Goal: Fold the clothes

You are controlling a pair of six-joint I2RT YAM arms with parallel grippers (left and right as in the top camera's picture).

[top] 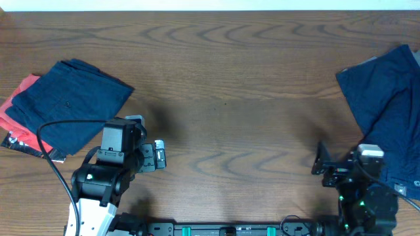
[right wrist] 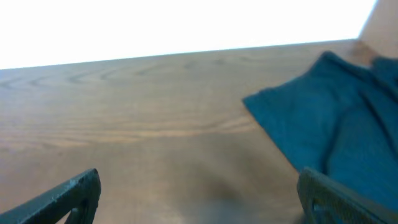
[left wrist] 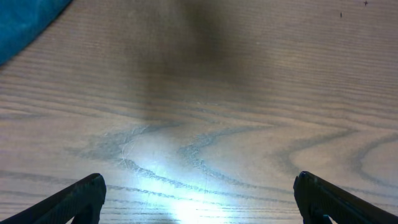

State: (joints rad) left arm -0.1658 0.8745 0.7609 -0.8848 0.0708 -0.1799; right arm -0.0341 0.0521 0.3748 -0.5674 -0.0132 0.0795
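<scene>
A folded dark navy garment (top: pixel 72 105) lies at the far left of the table, on top of a red garment (top: pixel 18 111). Its corner shows in the left wrist view (left wrist: pixel 22 22). An unfolded, rumpled navy garment (top: pixel 387 111) lies at the right edge; it also shows in the right wrist view (right wrist: pixel 336 137). My left gripper (top: pixel 157 156) is open and empty over bare wood, just right of the folded pile; in the left wrist view (left wrist: pixel 199 196) nothing lies between its fingers. My right gripper (top: pixel 323 164) is open and empty, left of the rumpled garment, as the right wrist view (right wrist: pixel 199 196) shows.
The wooden table (top: pixel 230 98) stretches between the two garments. Its far edge runs along the top of the overhead view. A black cable (top: pixel 52 154) loops beside the left arm. The arm bases stand at the near edge.
</scene>
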